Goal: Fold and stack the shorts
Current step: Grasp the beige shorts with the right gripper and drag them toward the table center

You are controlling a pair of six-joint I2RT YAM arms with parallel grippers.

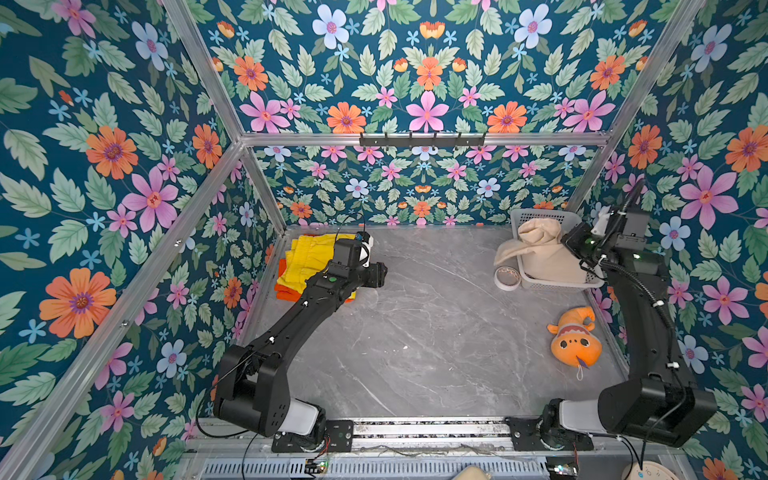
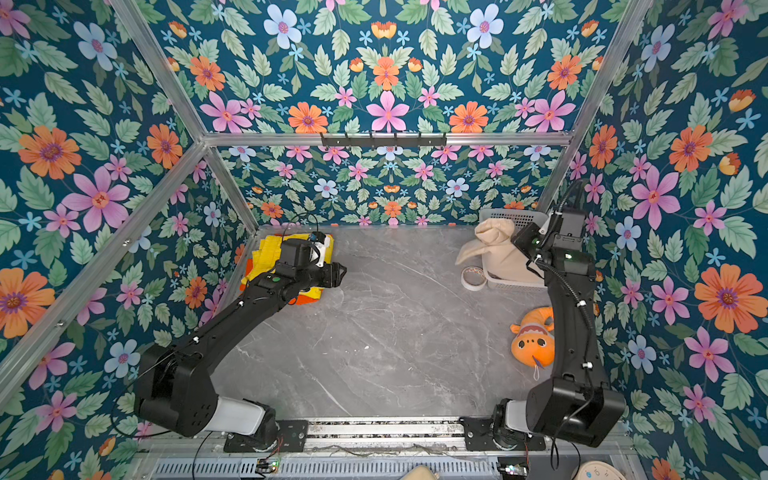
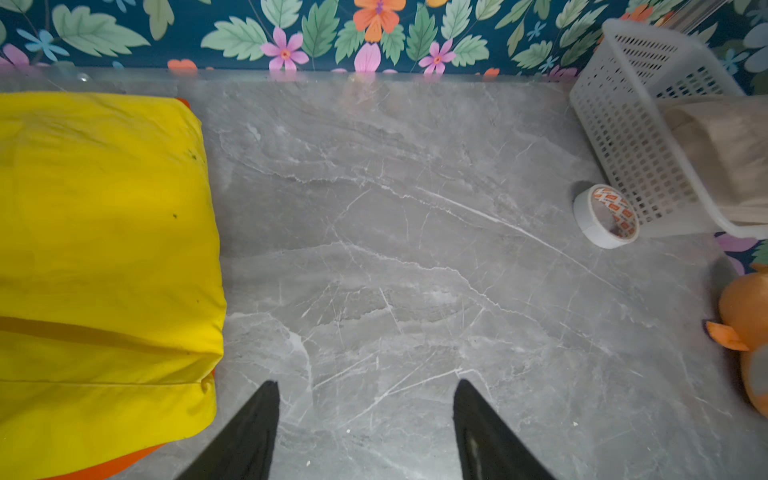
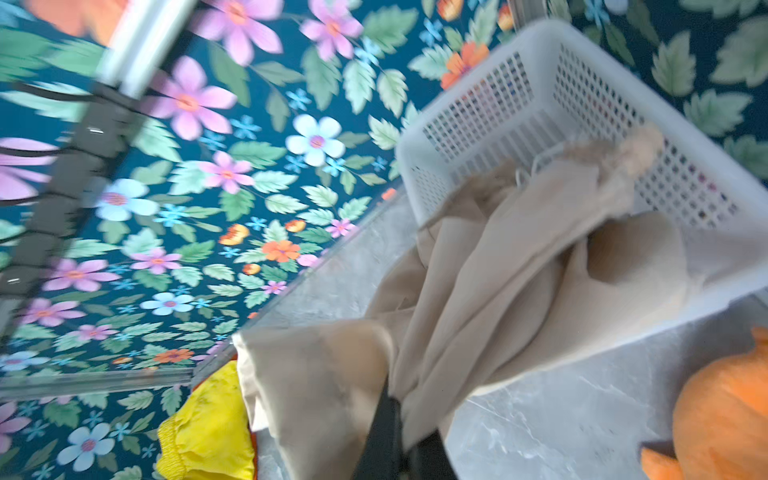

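While the right gripper point(image 4: 395, 401) is clenching its jaws on a fold of the beige shorts point(image 4: 519, 257), the cloth is spilling out of the white mesh basket point(image 4: 540, 83) and over its rim toward the grey marble table point(image 1: 415, 332); in both top views the beige shorts point(image 1: 540, 249) are bunching up high in the basket point(image 1: 540, 216) at the far right corner, with one loose flap hanging over the side that faces the middle of the table; a roll of white tape point(image 1: 507, 278) is lying just beside that side of the basket, just in front of the flap; the wrist view is blurring, so how much cloth the jaws are taking is hard to tell. The left gripper point(image 3: 365, 384) is hovering over bare table with its fingers spread apart and nothing between them; it is sitting just beside the near right edge of the yellow shorts point(image 3: 104, 249). These yellow shorts point(image 1: 309, 253) are lying folded on top of the orange shorts point(image 1: 286, 293) in the far left corner, with only strips of orange showing at the stack's edges; in both top views the left arm is covering part of the stack. An orange plush fish point(image 1: 575, 338) is lying near the table's right edge, closer to the arm bases than the basket and well apart from both piles of shorts.
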